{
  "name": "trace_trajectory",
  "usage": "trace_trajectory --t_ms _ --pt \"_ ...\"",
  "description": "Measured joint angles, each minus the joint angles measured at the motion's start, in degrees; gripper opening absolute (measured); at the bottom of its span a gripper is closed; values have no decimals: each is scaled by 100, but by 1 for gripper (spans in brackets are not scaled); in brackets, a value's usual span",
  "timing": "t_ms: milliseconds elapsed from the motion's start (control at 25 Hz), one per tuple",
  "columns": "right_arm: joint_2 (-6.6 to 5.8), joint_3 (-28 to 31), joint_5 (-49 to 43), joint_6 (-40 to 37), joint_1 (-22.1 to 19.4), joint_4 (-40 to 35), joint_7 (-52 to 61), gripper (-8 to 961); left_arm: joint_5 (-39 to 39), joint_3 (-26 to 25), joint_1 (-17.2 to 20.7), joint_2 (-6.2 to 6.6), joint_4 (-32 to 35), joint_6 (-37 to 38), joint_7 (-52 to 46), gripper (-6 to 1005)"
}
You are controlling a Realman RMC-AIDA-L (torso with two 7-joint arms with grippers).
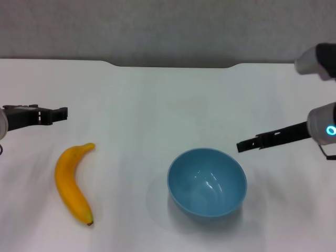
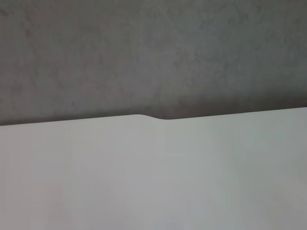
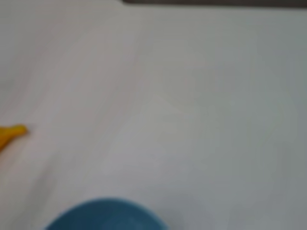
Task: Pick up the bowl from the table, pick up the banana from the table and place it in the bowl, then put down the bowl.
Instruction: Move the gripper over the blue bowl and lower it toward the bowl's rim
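While nothing is being held, the scene sits on a plain white table [image 1: 157, 105] seen from the robot's head, looking forward and down.

Nearest the robot, toward its left, a curved yellow-orange banana [image 1: 73, 184] lies flat on the tabletop. Its dark tip points toward the robot and its paler stem end points away, angled slightly toward the middle of the table.

Also near the robot, but to the right of centre, a round light-blue bowl [image 1: 207, 181] stands upright on the table with its smooth, glossy inside showing. Banana and bowl are well apart, with bare white surface between them.

Farther back, the right gripper [image 1: 240, 146] reaches in from the right edge, hovering just beyond and to the right of the bowl's rim without touching it. It appears as a thin dark bar from the side, so whether its fingers are spread or pressed together cannot be told. A small ring of blue light glows on the arm behind it.

On the opposite side, the left gripper [image 1: 64, 113] reaches in from the left edge, a little beyond the banana's stem end and apart from it. Its dark fingers are wide open and grip nothing.

Farthest away, the table's back edge has a shallow notch [image 1: 173, 65] cut into its middle, with a grey wall [image 1: 157, 26] behind it.
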Motion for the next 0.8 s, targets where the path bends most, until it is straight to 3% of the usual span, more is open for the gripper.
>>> trace_trajectory --t_ms 800 --pt "72 -406 502 -205 309 934 -405 730 -25 0 0 -9 19 129 -46 792"
